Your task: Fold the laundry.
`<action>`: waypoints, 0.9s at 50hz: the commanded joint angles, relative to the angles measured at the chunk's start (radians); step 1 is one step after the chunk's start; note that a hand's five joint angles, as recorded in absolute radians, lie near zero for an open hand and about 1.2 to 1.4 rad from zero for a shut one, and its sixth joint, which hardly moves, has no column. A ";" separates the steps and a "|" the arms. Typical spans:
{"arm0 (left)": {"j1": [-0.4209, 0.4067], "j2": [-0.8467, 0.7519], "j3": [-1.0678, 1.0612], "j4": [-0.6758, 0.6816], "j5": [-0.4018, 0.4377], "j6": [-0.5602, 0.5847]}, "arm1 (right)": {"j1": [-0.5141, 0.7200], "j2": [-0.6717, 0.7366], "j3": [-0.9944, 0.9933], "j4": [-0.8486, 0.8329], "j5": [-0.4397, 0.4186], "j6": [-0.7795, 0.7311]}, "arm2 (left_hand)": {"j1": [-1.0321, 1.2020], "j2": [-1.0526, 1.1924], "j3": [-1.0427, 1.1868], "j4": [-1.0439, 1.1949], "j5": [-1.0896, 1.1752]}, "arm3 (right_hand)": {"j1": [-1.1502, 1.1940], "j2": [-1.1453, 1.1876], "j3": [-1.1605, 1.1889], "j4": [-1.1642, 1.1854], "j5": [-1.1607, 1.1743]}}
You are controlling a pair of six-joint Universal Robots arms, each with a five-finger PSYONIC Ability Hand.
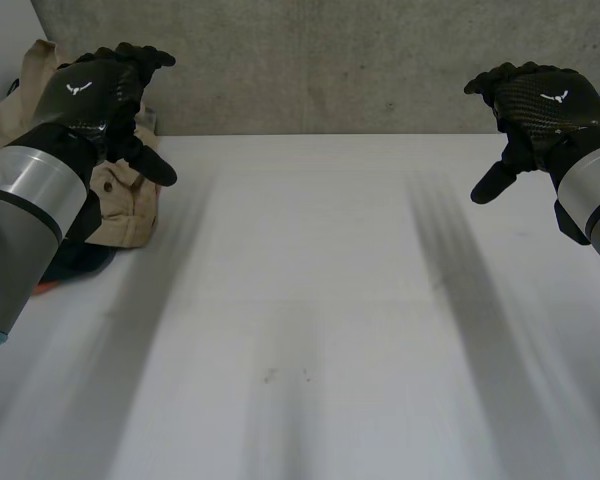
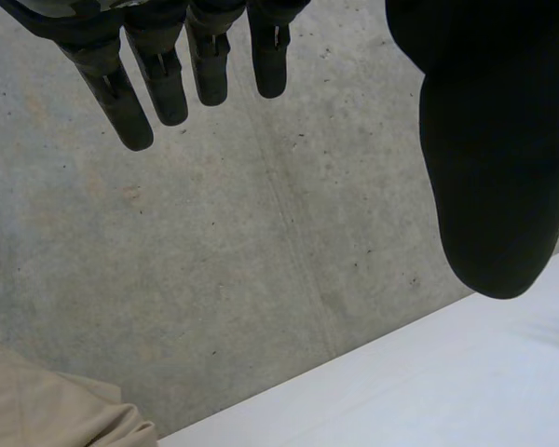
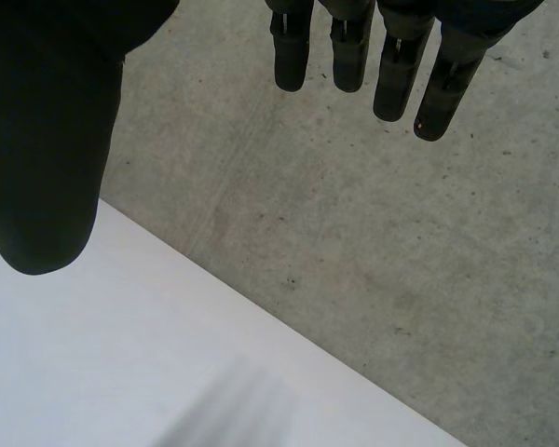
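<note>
The laundry (image 1: 128, 205), a beige garment heaped over something dark, sits at the far left corner of the white bench (image 1: 330, 300). The left hand (image 1: 92, 88) hovers close by it, fingers straight and empty; the right hand (image 1: 540, 98) is raised well apart, just as loose. I'd have the left pinch only the top layer and draw it to the bare middle

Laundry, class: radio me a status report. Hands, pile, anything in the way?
Left robot hand open, raised by the laundry. Right robot hand open, empty, over the table's far right. Laundry heaped at far left. Nothing seen in the way.
</note>
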 commanded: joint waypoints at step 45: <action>-0.027 -0.424 0.138 0.304 -0.012 0.584 | -0.005 -0.006 0.015 0.000 -0.001 -0.016 | 1.186 1.190 1.187 1.193 1.174 | -0.022 -0.047 -0.041 -0.061 -0.061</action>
